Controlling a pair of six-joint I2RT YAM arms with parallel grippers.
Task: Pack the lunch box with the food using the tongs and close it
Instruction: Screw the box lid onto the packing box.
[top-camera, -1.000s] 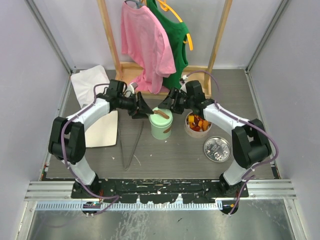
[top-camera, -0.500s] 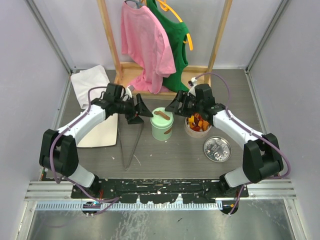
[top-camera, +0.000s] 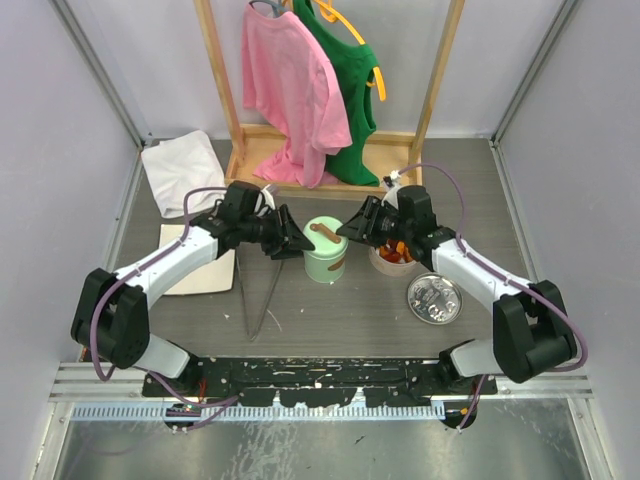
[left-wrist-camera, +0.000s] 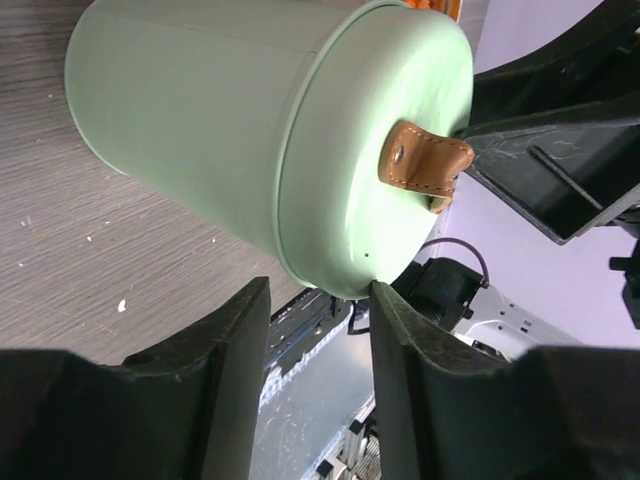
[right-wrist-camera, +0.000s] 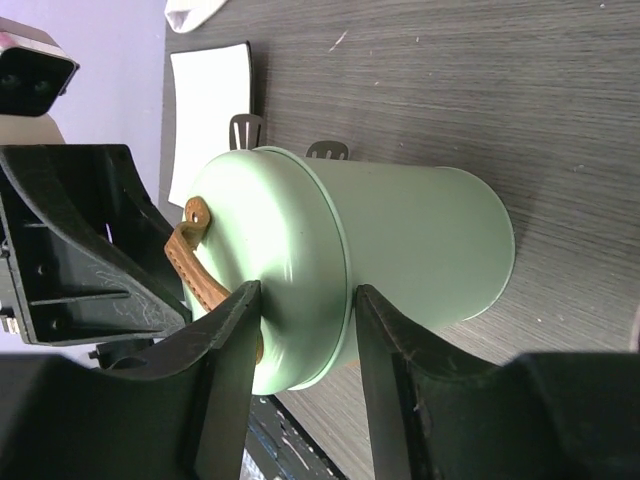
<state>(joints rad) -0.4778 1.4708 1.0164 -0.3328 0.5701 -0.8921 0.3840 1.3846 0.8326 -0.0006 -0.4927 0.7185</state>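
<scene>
**Lunch box flanked by both arms, lid on, nothing packed**

Centre of the bench (top-camera: 340, 320) stands the pale green lunch box (top-camera: 324, 255), upright, its lid (top-camera: 323, 234) seated and the brown leather tab (top-camera: 322, 229) lying across the top. The left gripper (top-camera: 290, 241) sits at its 9 o'clock and the right gripper (top-camera: 352, 228) at its 3 o'clock, both at lid height. That pincer placement reads as preparation to open the box: one side to steady, the other to lift.

From the left wrist, the jaws stand narrowly apart with the bench's front rail showing in the gap. The lid's rim lies just off one fingertip, so nothing is held. From the right wrist, the jaws are parted and frame the lid's edge, one finger towards the domed top and the other towards the rim band. Whether they actually pinch it I cannot tell.

The tongs (top-camera: 252, 325) lie flat and untouched at about 7 o'clock from the box, their joined end towards the arm bases. The food (top-camera: 400, 250) is heaped in a round bowl (top-camera: 385, 266) at 3 o'clock, partly hidden behind the right arm. A shiny round dish (top-camera: 433, 297) rests at 4 o'clock.

Packing has not begun — the lid must come off before either arm has reason to fetch the tongs.
</scene>
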